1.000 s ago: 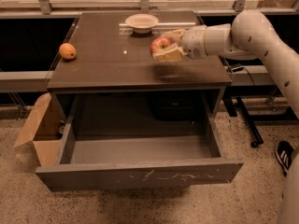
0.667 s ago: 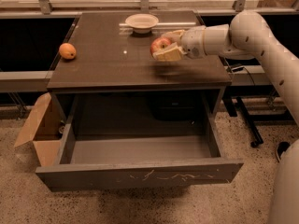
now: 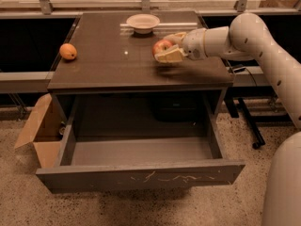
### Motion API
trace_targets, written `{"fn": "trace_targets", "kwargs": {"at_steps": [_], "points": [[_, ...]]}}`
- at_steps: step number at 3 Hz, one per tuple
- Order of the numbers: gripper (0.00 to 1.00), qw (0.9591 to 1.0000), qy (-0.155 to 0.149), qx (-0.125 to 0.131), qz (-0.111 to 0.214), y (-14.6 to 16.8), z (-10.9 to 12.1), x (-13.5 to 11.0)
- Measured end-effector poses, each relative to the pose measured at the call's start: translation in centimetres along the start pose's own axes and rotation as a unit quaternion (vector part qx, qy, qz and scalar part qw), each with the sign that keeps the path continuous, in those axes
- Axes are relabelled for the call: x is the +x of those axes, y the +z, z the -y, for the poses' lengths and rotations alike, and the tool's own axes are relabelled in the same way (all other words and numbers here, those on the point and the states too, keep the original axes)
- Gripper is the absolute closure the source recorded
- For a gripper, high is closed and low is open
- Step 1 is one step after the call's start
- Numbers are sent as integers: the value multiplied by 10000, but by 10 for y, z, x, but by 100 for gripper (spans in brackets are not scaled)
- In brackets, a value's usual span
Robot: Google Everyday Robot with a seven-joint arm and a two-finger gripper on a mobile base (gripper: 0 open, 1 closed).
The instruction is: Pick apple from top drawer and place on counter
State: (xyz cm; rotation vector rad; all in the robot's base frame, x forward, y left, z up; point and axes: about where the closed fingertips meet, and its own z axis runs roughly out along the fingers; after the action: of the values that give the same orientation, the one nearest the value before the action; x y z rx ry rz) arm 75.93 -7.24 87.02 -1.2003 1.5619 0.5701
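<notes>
Camera view: apple [image 3: 161,46] out of the top drawer [image 3: 141,175], in the opening hand [image 3: 165,51] low over the desk [image 3: 108,65], front-right of the bowl [image 3: 143,21]; release under way.

The white arm reaches in from the right, its gripper [image 3: 163,49] pointing left, fingers opening around the apple [image 3: 160,44].

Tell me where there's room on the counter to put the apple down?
The counter is bare in the wide middle, between the orange at the left edge and the apple, in front of the bowl. The front strip is bare too. It is crowded at the right, where the end effector is releasing the apple.
</notes>
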Motion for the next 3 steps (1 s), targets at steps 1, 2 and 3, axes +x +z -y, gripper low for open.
{"fn": "trace_targets", "kwargs": {"at_steps": [1,2,3], "points": [[0,10000,71,-49,-28,2,1,4],[0,10000,43,-15,15,-2,0,2],[0,9996,-105,149,218,-22,-5,-7]]}}
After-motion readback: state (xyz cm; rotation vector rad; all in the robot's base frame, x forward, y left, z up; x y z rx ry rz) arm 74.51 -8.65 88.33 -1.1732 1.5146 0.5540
